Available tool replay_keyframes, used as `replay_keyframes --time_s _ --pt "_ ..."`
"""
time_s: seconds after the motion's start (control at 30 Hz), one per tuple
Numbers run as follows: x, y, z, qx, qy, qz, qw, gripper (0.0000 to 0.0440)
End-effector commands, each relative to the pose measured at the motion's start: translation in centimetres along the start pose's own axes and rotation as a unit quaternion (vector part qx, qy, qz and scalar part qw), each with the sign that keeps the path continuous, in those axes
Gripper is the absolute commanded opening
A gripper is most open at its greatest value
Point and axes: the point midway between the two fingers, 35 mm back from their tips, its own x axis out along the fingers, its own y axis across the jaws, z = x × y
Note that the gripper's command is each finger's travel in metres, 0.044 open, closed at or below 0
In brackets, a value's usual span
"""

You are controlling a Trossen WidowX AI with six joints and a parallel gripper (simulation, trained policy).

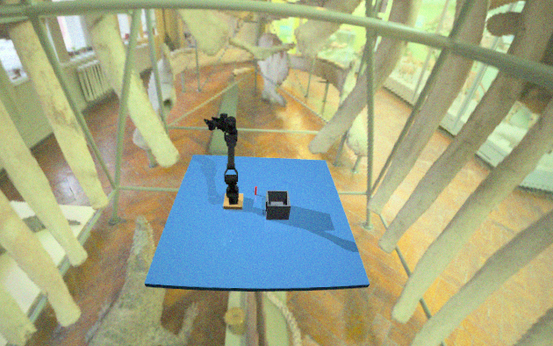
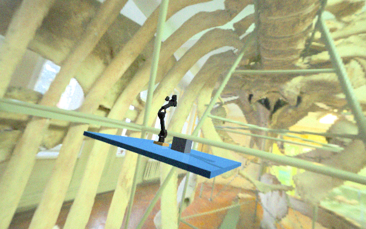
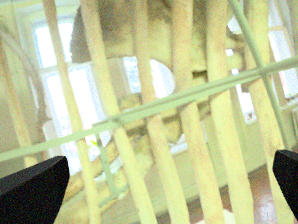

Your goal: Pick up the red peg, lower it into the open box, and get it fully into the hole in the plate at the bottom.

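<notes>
The red peg stands upright as a thin red mark between the arm's base and the box in the top view. Something thin and pale shows below it, too small to tell. The dark open box stands to its right. A lighter grey patch at its bottom shows, but no hole can be made out. My gripper is open and empty, raised high above and behind the table, turned away from peg and box. In the wrist view its fingers stand wide apart. The peg cannot be seen in the exterior view.
The arm rises from a wooden base plate on the blue table. The box stands to the right of the base. Shadows of arm and box lie across the table. The wrist view shows only the hall's pale ribs, rails and windows behind the fingers.
</notes>
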Motion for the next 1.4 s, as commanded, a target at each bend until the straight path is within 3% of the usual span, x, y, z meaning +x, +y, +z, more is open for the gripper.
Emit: replay_keyframes --time_s 0.0,0.33,0.67,1.0,1.37 --pt "-0.1 -2.8 -0.6 0.049 0.0 -0.042 0.998 0.044" --pt "-1.8 -9.6 -2.1 0.175 -0.017 -0.158 0.972 0.044" --pt "-5.0 -15.9 -4.0 0.294 -0.051 -0.268 0.916 0.044" --pt "-9.5 -21.3 -6.7 0.402 -0.095 -0.368 0.833 0.044" --pt "-15.5 -25.4 -10.2 0.501 -0.154 -0.464 0.714 0.044"
